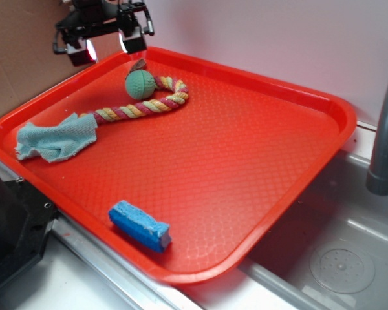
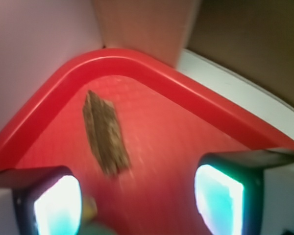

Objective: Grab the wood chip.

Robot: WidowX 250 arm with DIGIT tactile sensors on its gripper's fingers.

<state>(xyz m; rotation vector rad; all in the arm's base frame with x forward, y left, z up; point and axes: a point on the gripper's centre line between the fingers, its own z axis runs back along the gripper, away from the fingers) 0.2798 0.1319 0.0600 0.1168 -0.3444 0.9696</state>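
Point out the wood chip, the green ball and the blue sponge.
wood chip [image 2: 105,134], wrist view, middle of its flat face
green ball [image 1: 140,84], exterior view, centre of its front
blue sponge [image 1: 137,223], exterior view, top face

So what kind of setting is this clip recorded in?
Likely a kitchen sink mock-up: a red tray rests over a metal sink basin with a drain, a grey faucet alongside, and a blue sponge on the tray.

In the exterior view the chip [image 1: 138,64] is mostly hidden behind the ball [image 1: 141,84]; only a sliver shows. The pincer [image 1: 107,40] is cut off by the top edge. In the wrist view the chip's [image 2: 105,133] near end is blurred, and the fingers [image 2: 59,205] run off the bottom.
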